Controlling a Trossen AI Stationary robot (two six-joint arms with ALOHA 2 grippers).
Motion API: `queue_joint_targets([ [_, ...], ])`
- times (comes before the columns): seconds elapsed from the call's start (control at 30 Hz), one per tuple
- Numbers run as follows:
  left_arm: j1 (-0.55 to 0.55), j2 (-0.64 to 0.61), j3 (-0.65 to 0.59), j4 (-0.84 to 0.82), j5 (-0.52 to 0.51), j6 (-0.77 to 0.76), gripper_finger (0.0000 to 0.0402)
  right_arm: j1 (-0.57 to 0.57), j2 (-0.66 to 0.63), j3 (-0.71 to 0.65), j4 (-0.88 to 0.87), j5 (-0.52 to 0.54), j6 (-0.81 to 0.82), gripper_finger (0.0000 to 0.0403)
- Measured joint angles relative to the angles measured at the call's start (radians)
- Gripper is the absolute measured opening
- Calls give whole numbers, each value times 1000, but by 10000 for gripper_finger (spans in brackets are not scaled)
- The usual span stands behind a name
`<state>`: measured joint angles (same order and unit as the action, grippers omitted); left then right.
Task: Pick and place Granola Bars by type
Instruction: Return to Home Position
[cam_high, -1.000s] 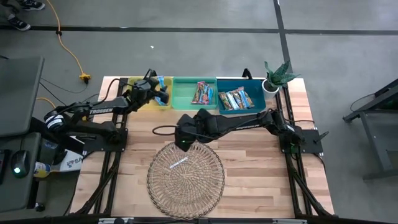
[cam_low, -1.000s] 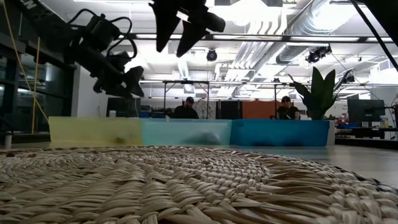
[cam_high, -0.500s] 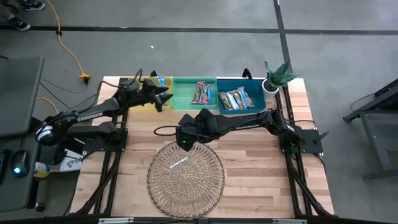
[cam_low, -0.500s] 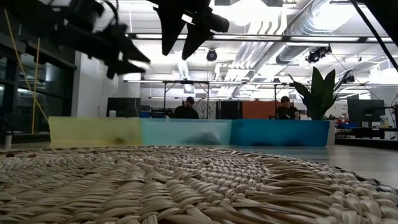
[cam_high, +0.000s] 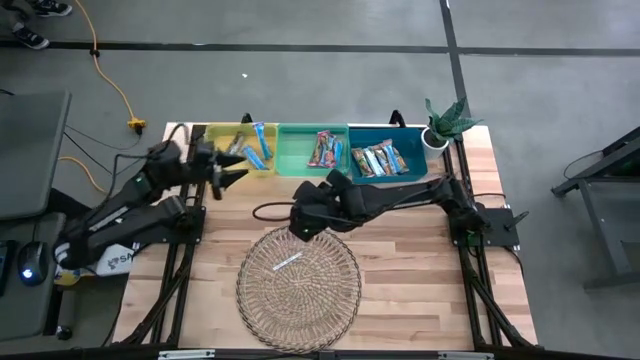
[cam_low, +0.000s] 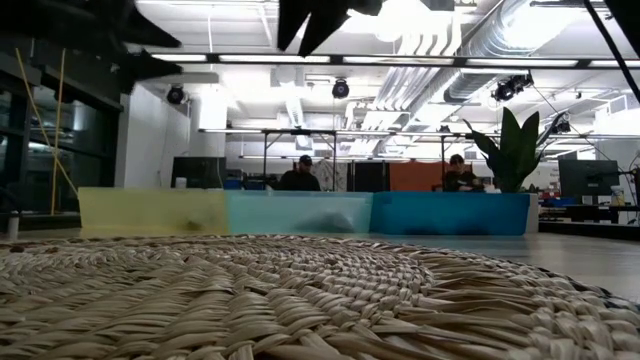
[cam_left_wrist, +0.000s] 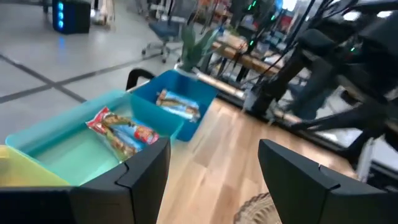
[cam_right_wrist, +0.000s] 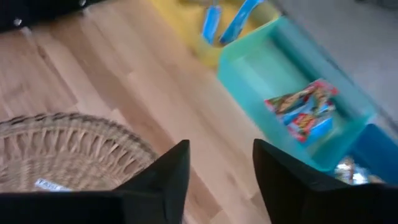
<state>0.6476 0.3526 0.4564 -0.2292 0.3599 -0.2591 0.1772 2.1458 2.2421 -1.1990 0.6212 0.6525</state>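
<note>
Since almost nothing lies in it, the basket (cam_high: 320, 295) at the near end of the table (cam_high: 420, 280) looks like a job nearly done. Only one thin white strip (cam_high: 287, 262) rests inside, slanting from near left to far right. It is too small to tell if it is a bar or just a tag.

Over the basket's far rim hangs the right gripper (cam_high: 299, 228). Its two fingers stand apart with nothing between them. It sits up off the table, which fits an arm with little left to pick.

Farther off and to the left, the left gripper (cam_high: 234, 168) hovers by the near side of the yellow bin (cam_low: 150, 212). Its fingers are spread wide too, and they hold nothing. It looks ready to go to its rest place.

Along the far edge, three bins stand in a row, side by side. The yellow bin is on the left, the green bin (cam_low: 300, 212) is in the middle and the blue bin (cam_low: 450, 213) is on the right. The yellow bin keeps more than one kind, so the kinds do mix.

The light blue bars (cam_high: 258, 146) are in the yellow bin, with their long sides running mostly near to far and tipped a little. The pink and red bars (cam_high: 323, 148) sit bunched in the green bin, also pointing mostly near to far. The tan bars (cam_high: 378, 158) lie side by side in the blue bin, each a little slanted.

A plant (cam_high: 446, 120) stands at the far right corner, just beside the blue bin.
</note>
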Motion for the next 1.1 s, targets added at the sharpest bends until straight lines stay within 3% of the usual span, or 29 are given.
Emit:
queue_joint_targets([
  [0.3,0,-353,1,-199,0,-84,241,2,-67,1,-139,107,52,95],
  [0.5,1,-337,12,-282,93,-86,241,20,-141,-59,-201,183,105,44],
  [0.6,0,-343,14,-268,130,-99,241,30,-252,-218,-153,208,162,10],
  [0.7,0,-345,14,-255,159,-115,241,42,-410,-466,-20,220,224,7],
  [0.9,0,-345,14,-250,177,-117,237,62,-775,-985,438,179,245,2],
  [1.1,0,-345,5,-231,186,-115,190,66,-1044,-1354,848,153,153,0],
])
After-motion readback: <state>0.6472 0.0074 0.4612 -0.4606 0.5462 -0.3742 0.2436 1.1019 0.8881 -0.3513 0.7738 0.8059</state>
